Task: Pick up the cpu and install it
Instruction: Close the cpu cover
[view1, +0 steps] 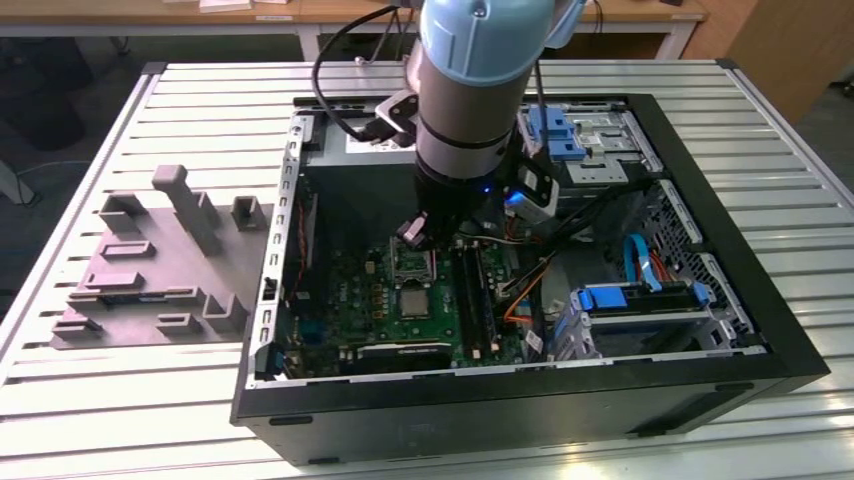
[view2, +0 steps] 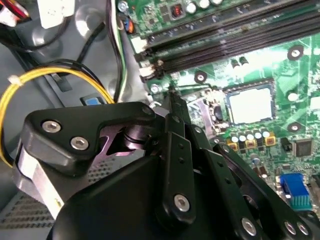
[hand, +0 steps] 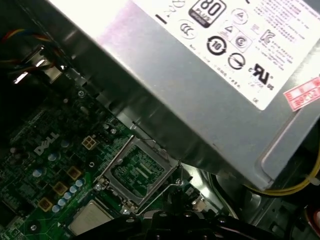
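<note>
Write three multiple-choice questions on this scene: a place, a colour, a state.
1. Where does the cpu lie? A in a blue tray; B on the green motherboard; C on a wooden shelf.
2. What colour is the looped cable in the second wrist view? A purple; B pink; C yellow.
3. How is the computer case? A open on top; B closed by a panel; C upside down.
Key: 1 B, it sits among the board's parts; 2 C, the loop is plainly yellow; 3 A, its inside shows in the exterior view.
</note>
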